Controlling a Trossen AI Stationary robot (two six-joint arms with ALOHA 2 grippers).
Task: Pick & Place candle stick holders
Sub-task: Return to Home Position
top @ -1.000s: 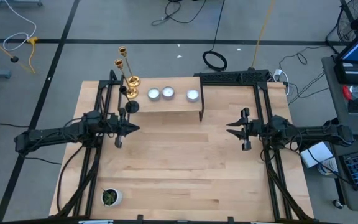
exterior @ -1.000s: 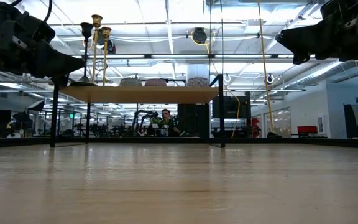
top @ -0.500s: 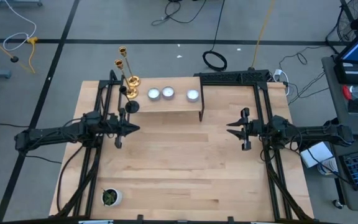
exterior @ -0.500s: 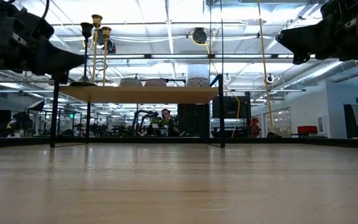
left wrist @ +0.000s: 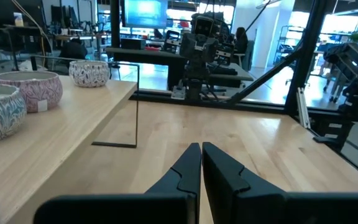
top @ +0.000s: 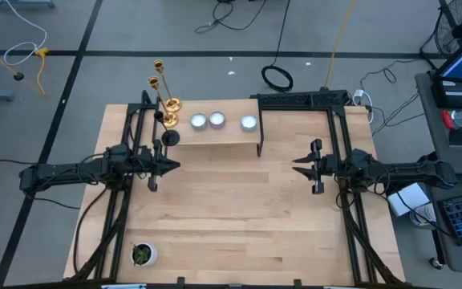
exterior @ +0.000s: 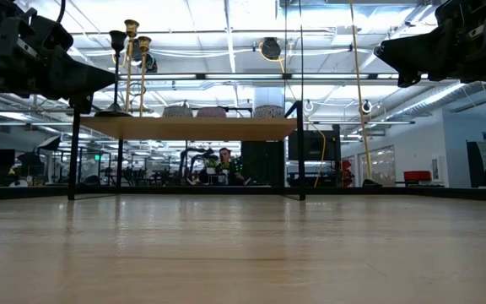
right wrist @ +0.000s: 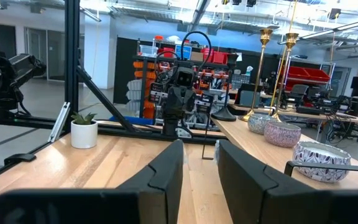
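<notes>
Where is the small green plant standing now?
In the high view, the plant stands at the table's bottom-left corner, on the left arm's side, far from the shelf.

Six holders, all upright on the raised shelf (top: 223, 136)

At the shelf's left end you have the two slim gold candlesticks (top: 172, 104), their round bases close together and their shiny stems straight up. Just beside them, on the nearer edge of that same end, stands the shorter black candlestick (top: 170, 137). The three small round tealight cups (top: 217, 120) sit in a row along the shelf toward its right end, two close together and the third a little apart. Up close their pale sides carry printed patterns.
</notes>
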